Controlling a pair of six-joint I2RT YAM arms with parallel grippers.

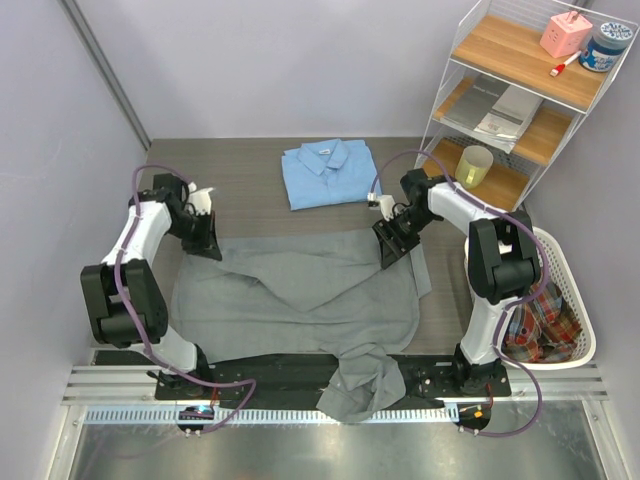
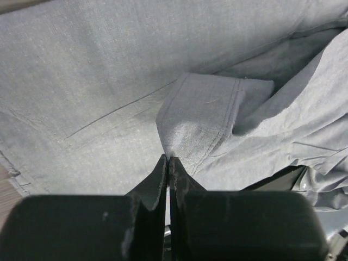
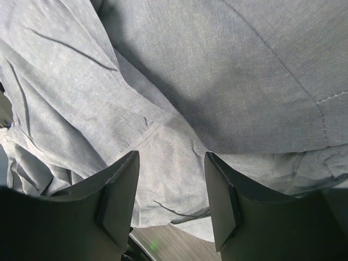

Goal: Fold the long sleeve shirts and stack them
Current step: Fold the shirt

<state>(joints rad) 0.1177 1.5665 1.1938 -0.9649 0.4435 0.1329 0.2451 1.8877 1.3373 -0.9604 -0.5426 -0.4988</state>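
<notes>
The grey shirt (image 1: 300,290) lies spread across the middle of the table, one part hanging over the near edge. The light blue shirt (image 1: 330,172) lies folded at the back of the table. My left gripper (image 1: 203,238) is at the grey shirt's far left corner; in the left wrist view it (image 2: 169,159) is shut on a fold of the grey cloth (image 2: 201,117). My right gripper (image 1: 393,243) is at the shirt's far right corner; in the right wrist view it (image 3: 171,163) is open over the grey cloth (image 3: 174,157), fingers on either side.
A white wire shelf (image 1: 520,90) stands at the back right with a yellow cup (image 1: 474,166), papers, a pink box and a jar. A white basket (image 1: 560,310) with plaid cloth sits at the right. A metal rail (image 1: 300,395) runs along the near edge.
</notes>
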